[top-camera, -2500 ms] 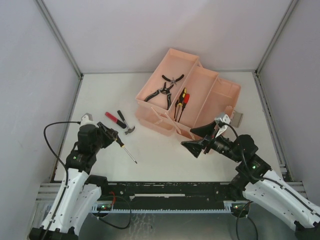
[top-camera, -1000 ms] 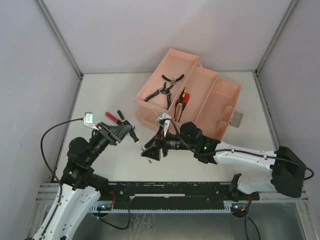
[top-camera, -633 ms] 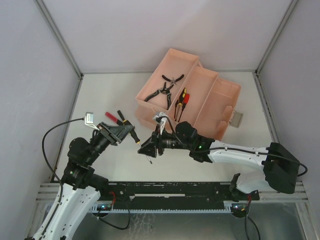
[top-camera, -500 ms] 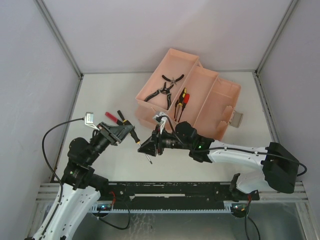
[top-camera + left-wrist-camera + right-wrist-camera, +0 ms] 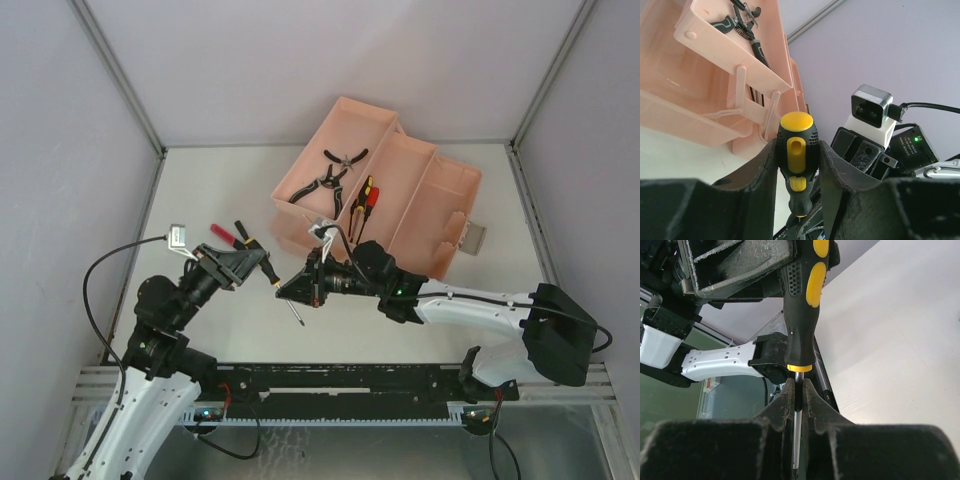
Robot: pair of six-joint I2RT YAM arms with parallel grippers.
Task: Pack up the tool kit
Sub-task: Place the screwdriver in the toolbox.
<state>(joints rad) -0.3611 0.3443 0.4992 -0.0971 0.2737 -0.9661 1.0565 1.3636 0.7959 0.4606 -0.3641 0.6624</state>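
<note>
A yellow-black screwdriver hangs over the table between both arms. My left gripper is shut on its handle, one finger pressing each side. My right gripper is shut on the bare metal shaft just below the handle's yellow collar, with the tip sticking out past it. The salmon-pink toolbox stands open behind. Black-handled pliers lie in its left tray and red and yellow screwdrivers in the middle one. A small hammer lies on the table, partly hidden by my left gripper.
A red-handled tool lies beside the hammer at the left. In the left wrist view the toolbox trays rise close at the left and the right wrist's camera sits just beyond the screwdriver. Side walls enclose the white table.
My right arm swung in from the right to the screwdriver, and its jaws have now closed on the shaft. My left gripper has kept its hold on the handle.
</note>
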